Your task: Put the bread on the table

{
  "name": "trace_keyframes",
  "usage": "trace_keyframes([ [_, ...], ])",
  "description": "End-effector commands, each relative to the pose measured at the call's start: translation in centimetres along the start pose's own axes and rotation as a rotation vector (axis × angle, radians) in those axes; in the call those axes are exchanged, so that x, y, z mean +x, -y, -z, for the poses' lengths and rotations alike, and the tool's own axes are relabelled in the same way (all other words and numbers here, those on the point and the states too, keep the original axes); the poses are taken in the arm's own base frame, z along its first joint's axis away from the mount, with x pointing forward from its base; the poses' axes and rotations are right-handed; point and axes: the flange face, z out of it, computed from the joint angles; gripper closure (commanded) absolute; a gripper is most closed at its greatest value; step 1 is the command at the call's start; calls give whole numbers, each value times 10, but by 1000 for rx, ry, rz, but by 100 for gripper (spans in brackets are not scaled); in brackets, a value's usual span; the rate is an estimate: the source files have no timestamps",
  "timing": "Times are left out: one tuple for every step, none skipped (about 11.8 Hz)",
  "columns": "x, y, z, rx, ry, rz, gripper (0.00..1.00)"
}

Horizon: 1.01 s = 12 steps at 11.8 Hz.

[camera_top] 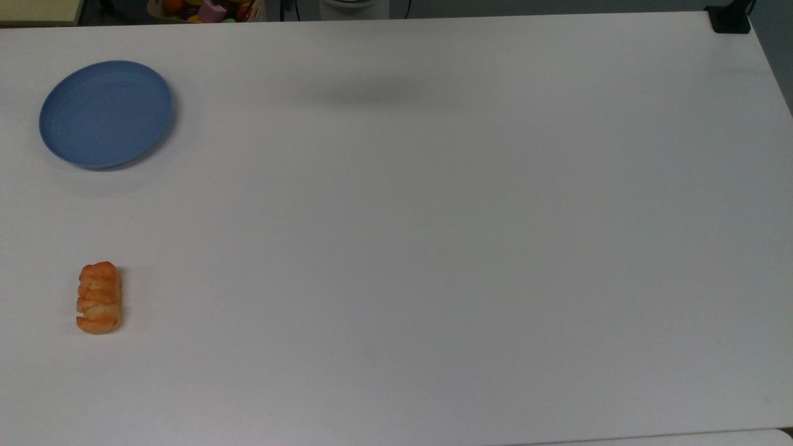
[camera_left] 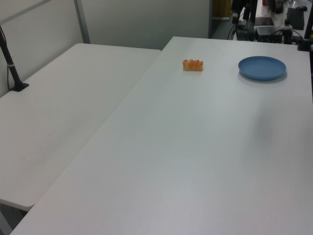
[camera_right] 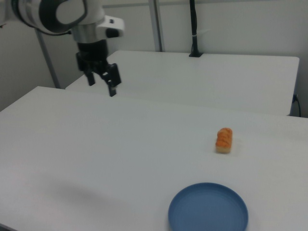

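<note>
The bread (camera_top: 99, 298), a small golden-orange ridged roll, lies on the white table (camera_top: 433, 248) near the top view's lower left. It also lies on the tabletop in the left view (camera_left: 193, 64) and the right view (camera_right: 224, 139). My gripper (camera_right: 101, 86) hangs open and empty high above the table at the right view's upper left, far from the bread. The empty blue plate (camera_top: 105, 113) sits apart from the roll.
A second white table (camera_left: 63, 98) adjoins this one, with a black post (camera_left: 10, 58) clamped on it. A black clamp (camera_top: 730, 18) sits at the top view's upper right corner. A box of colourful toys (camera_top: 210, 9) stands beyond the far edge.
</note>
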Motion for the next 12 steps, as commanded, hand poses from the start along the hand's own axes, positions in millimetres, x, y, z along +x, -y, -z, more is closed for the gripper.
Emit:
trace_keyframes([
  [-40,61,-28,-94,63,113,0],
  [-42,70,-36,-102,75,132,0],
  [-47,85,-43,-112,80,177,0],
  [-47,87,-49,-121,85,194,0],
  [-44,89,-53,-116,57,212,0],
  [-41,93,-60,-112,41,260,0],
  [-37,92,-62,-107,31,311,0],
  [-31,84,-59,-96,8,340,0],
  [-28,80,-58,-92,-2,361,0],
  [-25,73,-55,-82,-10,348,0],
  [-25,71,-50,-56,-16,334,0],
  [-26,72,-50,-49,-11,335,0],
])
